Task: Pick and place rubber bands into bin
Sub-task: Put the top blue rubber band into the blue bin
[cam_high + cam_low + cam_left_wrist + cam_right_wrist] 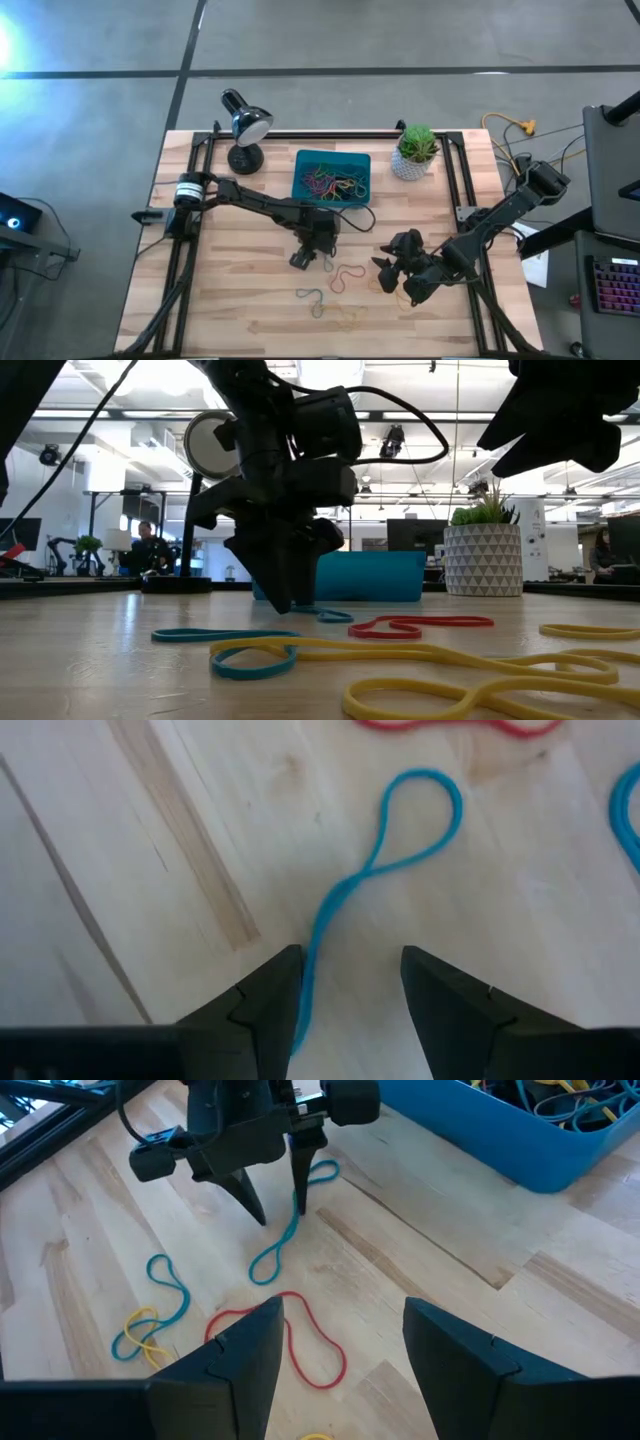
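The left hand [322, 256] is down at the bench [230, 300], in front of the bin [333, 178] on its near side. Its fingers [268, 1005] stand apart, tips at the wood, with a blue band [385, 870] running between them; one end of the band lies close along one finger, but the fingers have not closed on it. In the right wrist view the same blue band [290, 1230] trails from the left hand's tips [275, 1205] across the bench in a twisted figure.

The right hand [392, 272] hangs above the bench to the right of the loose bands, fingers [250, 1360] wide apart and empty.

The bin sits at the back of the bench between a lamp [245, 128] and a potted plant [415, 150], and holds a tangle of bands [335, 185] in mixed colours. More bands lie loose on the wood nearer the front: a red one [300, 1340] beside the blue one, a blue-and-yellow pair [150, 1320] farther off, and yellow ones [440, 670] closest to the low camera, with a teal one [225, 635] behind them.

In the low view a person [148, 548] shows in the room beyond.
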Tool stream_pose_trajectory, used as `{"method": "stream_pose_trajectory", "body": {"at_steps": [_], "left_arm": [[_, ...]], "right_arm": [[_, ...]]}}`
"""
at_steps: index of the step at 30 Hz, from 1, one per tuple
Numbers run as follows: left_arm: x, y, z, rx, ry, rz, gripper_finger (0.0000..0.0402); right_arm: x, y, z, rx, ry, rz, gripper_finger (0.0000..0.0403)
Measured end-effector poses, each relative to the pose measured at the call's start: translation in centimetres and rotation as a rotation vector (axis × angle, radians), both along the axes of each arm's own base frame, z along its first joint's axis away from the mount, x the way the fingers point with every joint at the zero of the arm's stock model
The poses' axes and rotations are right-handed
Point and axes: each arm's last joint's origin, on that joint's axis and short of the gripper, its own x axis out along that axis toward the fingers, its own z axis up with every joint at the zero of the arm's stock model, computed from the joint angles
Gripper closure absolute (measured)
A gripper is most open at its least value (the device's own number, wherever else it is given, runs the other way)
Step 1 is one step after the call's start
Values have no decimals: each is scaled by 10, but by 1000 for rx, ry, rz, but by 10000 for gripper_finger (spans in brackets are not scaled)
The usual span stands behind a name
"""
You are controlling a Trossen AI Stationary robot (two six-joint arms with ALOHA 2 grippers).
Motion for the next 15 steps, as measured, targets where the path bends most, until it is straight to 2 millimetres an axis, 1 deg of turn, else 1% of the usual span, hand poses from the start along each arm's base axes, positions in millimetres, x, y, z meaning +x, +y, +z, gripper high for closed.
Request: {"method": "stream_pose_trajectory", "body": {"at_steps": [8,11,15], "left_arm": [[7,0,2,-15,-76,-3,246],[8,0,2,-17,-86,-4,268],[6,0,-1,-25,-88,-8,320]], "right_arm": [[0,0,-1,-2,2,1,209],[0,0,-1,-2,2,1,209],[0,0,-1,-3,2,1,209]]}}
